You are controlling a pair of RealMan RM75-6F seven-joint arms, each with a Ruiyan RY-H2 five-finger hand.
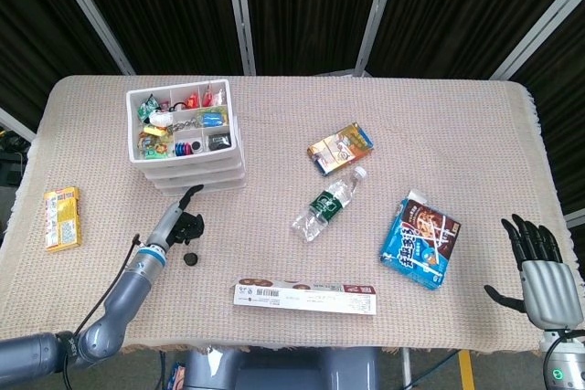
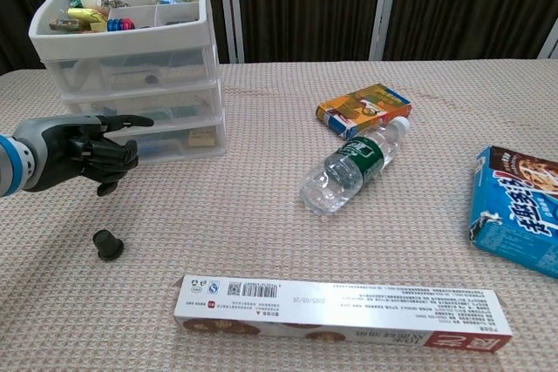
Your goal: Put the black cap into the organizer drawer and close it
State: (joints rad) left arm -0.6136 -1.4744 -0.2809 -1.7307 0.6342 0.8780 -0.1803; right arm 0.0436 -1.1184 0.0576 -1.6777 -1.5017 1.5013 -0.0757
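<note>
The small black cap [image 1: 191,259] [image 2: 108,243] lies on the tablecloth in front of the organizer. The white organizer [image 1: 187,139] [image 2: 131,67] stands at the back left, its open top tray full of small items and its three clear drawers closed. My left hand [image 1: 182,221] [image 2: 83,153] hovers between the cap and the organizer's lowest drawer, one finger stretched toward the drawer front, the others curled, holding nothing. My right hand [image 1: 537,260] rests open near the table's front right corner, seen only in the head view.
A long white and red box [image 1: 304,297] [image 2: 340,310] lies near the front edge. A water bottle [image 1: 328,203] [image 2: 354,164], an orange packet [image 1: 340,147], a blue snack bag [image 1: 420,240] and a yellow packet [image 1: 62,218] are scattered about.
</note>
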